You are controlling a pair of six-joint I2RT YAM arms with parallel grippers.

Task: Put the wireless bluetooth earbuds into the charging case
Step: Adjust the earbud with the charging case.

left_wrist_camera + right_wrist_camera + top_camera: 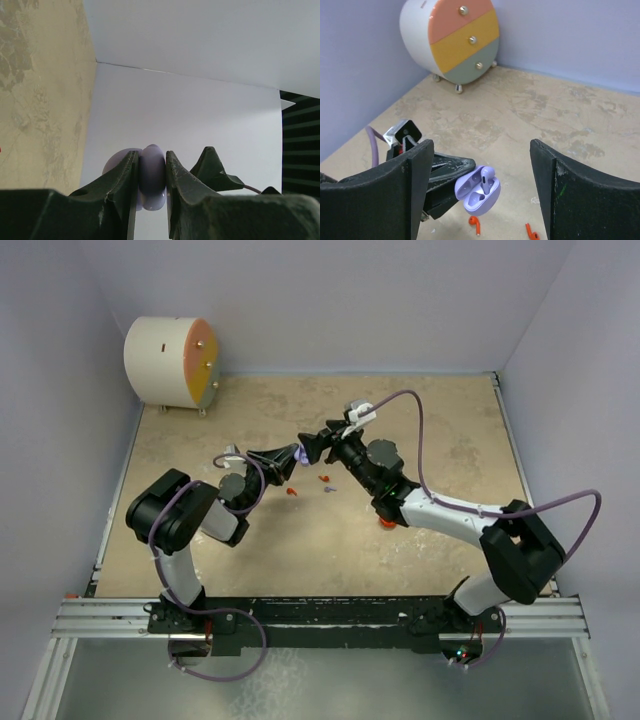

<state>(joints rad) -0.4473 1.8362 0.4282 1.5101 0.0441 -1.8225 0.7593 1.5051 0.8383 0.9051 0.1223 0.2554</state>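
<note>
We see a round drawer unit [170,363] in the far-left corner of the table [440,440], on small feet: peach, yellow, green fronts, one knob each. Table is mottled beige; pale walls [350,300] around it; metal rail [320,612] at near edge.

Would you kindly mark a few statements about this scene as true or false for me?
1. The left gripper is shut on the lavender case. True.
2. The lavender case is closed. False: its lid stands open.
3. The right gripper is clamped on a red earbud. False: its fingers are spread wide with nothing between them.
4. Red earbuds lie loose on the table. True.
5. The round drawer cabinet stands beside the right arm's base. False: it stands in the far left corner.
</note>
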